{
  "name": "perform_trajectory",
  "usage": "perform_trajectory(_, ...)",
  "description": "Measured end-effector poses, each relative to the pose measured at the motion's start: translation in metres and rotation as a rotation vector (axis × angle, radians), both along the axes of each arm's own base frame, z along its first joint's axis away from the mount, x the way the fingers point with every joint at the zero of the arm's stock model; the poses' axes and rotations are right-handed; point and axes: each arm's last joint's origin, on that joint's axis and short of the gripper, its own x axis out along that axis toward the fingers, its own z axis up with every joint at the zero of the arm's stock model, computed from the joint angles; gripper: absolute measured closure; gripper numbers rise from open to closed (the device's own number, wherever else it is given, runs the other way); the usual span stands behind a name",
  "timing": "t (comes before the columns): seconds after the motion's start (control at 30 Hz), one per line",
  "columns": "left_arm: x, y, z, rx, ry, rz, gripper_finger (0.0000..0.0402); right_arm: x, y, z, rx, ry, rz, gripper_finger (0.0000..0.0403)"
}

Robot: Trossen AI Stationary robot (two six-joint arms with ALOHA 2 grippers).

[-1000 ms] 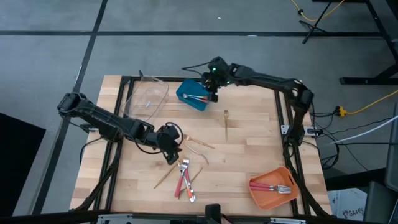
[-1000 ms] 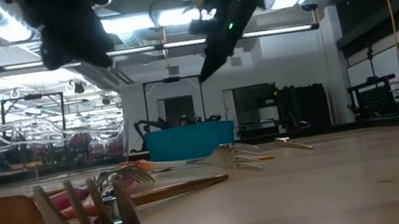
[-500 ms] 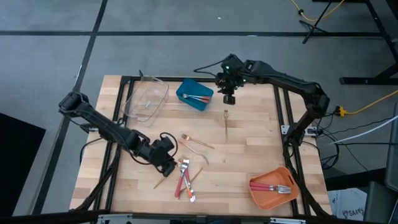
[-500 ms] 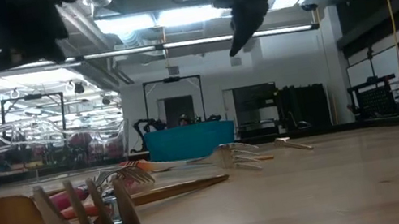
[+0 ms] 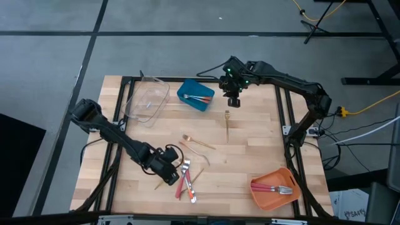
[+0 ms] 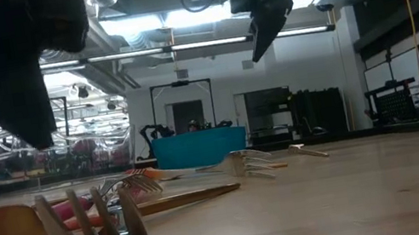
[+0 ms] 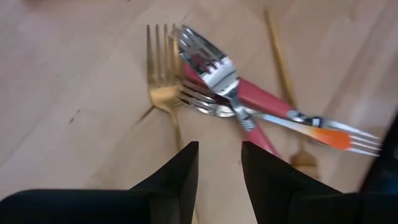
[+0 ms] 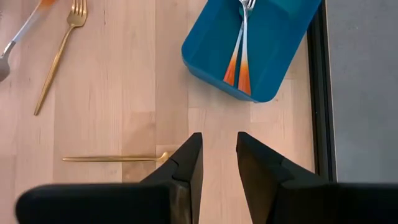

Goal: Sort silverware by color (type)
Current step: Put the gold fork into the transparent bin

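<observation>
The silverware pile [image 5: 185,178] is lying near the table's front, left of centre: a gold fork [image 7: 163,93], red-handled pieces [image 7: 261,99] and an orange-handled fork [image 7: 323,130] crossing one another. The left gripper [image 5: 167,170] is hanging just beside it, fingers spread and holding nothing. It should be singling out one piece, probably the gold fork at the pile's edge, and closing across the handle clear of the others. The right gripper [image 5: 232,100] is hovering far back, right of the blue bin [image 5: 195,95], fingers apart and empty, above a gold utensil [image 5: 227,125].
</observation>
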Motion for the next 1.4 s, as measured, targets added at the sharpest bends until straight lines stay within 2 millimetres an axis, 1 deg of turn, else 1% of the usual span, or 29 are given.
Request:
perform_trajectory(0.3, 0.005, -0.003, -0.03, 0.074, 0.092, -0.029, 0.0286, 0.001, 0.0, 0.0, -0.003, -0.008, -0.001, 0.0315)
perform_trajectory(0.53, 0.007, -0.004, -0.045, 0.1, 0.131, -0.028, 0.0286, 0.001, 0.0, 0.0, -0.003, -0.007, -0.001, 0.0315)
perform_trajectory(0.67, 0.008, -0.005, -0.048, 0.107, 0.14, -0.028, 0.0286, 0.001, 0.0, 0.0, -0.004, -0.009, -0.001, 0.0315)
perform_trajectory(1.1, 0.008, -0.005, -0.049, 0.111, 0.138, -0.026, 0.0286, 0.001, 0.0, 0.0, -0.004, -0.01, -0.001, 0.0315)
perform_trajectory(1.23, 0.009, -0.005, -0.05, 0.105, 0.136, 0.0, 0.0286, 0.001, 0.0, 0.0, -0.004, -0.01, -0.001, 0.0315)
perform_trajectory(1.4, 0.008, -0.004, -0.05, 0.117, 0.132, 0.005, 0.0302, 0.001, 0.0, 0.0, -0.004, -0.01, -0.001, 0.0315)
